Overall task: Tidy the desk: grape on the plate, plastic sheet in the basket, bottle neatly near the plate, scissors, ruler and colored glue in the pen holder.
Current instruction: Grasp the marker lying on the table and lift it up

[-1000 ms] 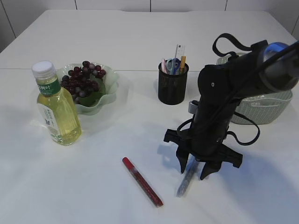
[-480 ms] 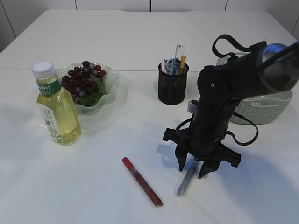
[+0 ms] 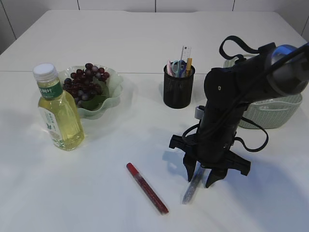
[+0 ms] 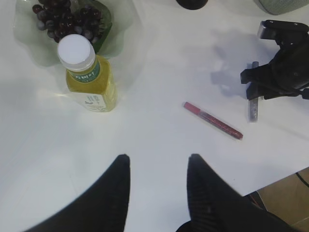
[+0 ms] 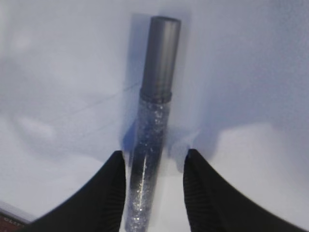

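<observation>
A silver glitter glue tube lies on the table; it also shows in the right wrist view and the left wrist view. My right gripper is open, low over it, its fingers on either side of the tube. A red glue tube lies to the left, also in the left wrist view. The grapes sit on the green plate. The bottle stands next to the plate. The black pen holder holds scissors and a ruler. My left gripper is open and empty, high above the table.
A pale green basket stands at the right behind my right arm. The table's front edge shows at the lower right of the left wrist view.
My right gripper has narrowed slightly over the silver glue tube, staying open. Nothing else has moved.
</observation>
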### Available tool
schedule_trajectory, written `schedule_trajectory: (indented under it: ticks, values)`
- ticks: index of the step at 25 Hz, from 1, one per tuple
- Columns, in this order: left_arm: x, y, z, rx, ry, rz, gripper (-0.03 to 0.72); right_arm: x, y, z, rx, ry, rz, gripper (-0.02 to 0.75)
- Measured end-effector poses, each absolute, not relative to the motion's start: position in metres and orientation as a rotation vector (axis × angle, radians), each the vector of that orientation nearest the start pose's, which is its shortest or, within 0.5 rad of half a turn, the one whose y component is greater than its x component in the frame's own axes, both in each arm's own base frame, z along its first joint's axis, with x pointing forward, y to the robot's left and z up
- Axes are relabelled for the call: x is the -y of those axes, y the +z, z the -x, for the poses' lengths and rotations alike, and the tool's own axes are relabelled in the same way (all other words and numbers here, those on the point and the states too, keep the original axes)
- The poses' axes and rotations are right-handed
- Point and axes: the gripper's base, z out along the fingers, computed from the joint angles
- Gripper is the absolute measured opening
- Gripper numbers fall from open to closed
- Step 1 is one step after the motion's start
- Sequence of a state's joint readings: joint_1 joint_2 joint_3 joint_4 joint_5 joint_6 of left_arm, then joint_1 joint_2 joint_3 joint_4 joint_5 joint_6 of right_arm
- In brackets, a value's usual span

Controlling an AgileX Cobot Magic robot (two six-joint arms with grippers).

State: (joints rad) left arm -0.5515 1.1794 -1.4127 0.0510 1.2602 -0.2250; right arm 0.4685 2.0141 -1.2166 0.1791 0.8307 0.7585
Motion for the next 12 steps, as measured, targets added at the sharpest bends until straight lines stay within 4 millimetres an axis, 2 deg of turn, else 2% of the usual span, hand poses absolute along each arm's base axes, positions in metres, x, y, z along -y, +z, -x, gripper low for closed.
schedule_trajectory:
  ticks: [5, 12]
  values:
    - [0.1076, 0.4252, -0.1834, -2.493, -0.250, -0.410, 0.290, -0.1749, 0.1246, -0.3186, -3.127, 0.199, -0.649, 0.302]
    - [0.1076, 0.4252, -0.1834, -2.493, -0.250, -0.410, 0.290, -0.1756, 0.1246, -0.3205, -3.107, 0.216, -0.648, 0.298]
